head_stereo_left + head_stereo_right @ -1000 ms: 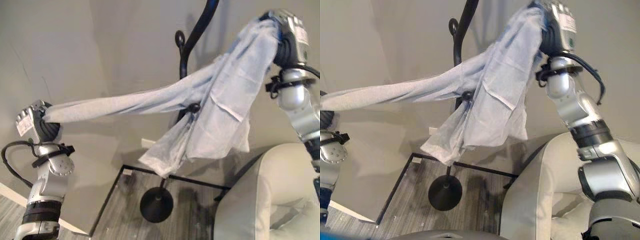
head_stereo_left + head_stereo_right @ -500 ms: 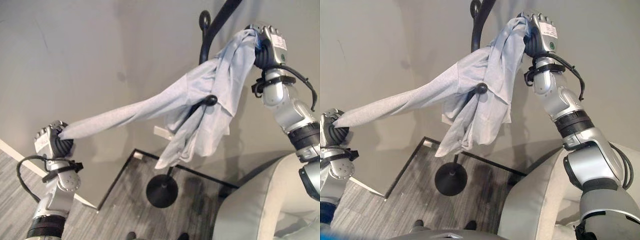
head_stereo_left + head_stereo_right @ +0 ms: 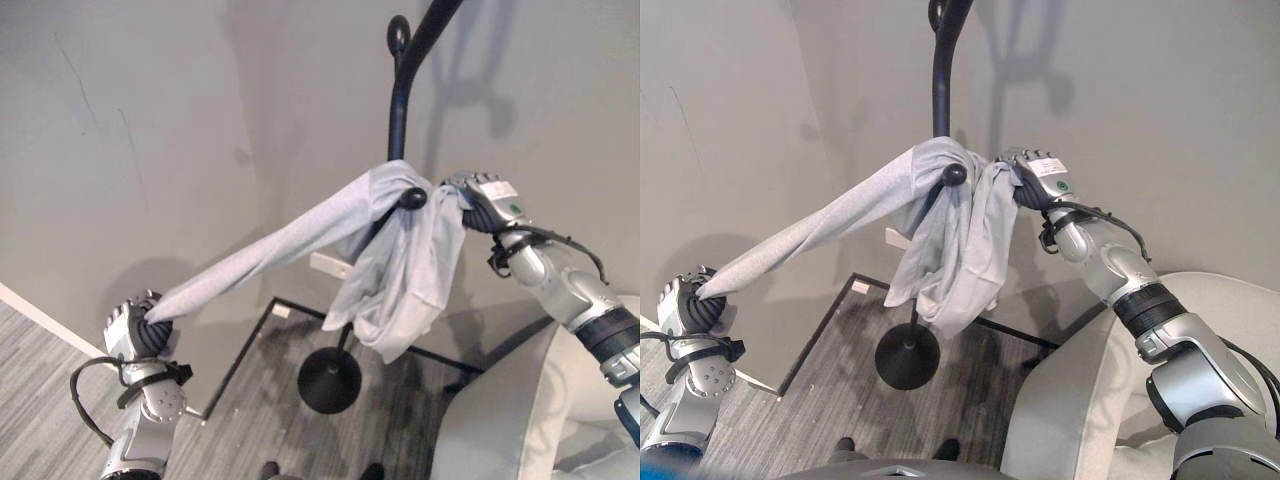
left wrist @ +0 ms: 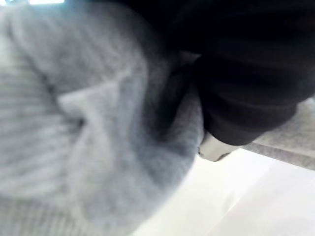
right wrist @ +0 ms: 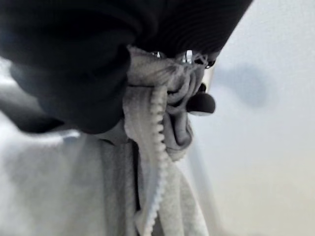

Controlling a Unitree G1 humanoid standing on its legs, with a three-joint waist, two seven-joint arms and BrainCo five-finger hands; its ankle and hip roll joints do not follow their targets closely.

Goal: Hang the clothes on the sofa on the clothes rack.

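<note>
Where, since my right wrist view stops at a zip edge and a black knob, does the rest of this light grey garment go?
Observer: The light grey zip garment drapes over a knobbed peg of the black metal clothes rack, its bulk hanging beside the pole.
Operator: And the left hand?
Observer: The left hand, low and far to the left, is curled round a sleeve end pulled taut from the rack.
Operator: Is my right hand clear?
Observer: No; the right hand grips the cloth beside the peg.
</note>
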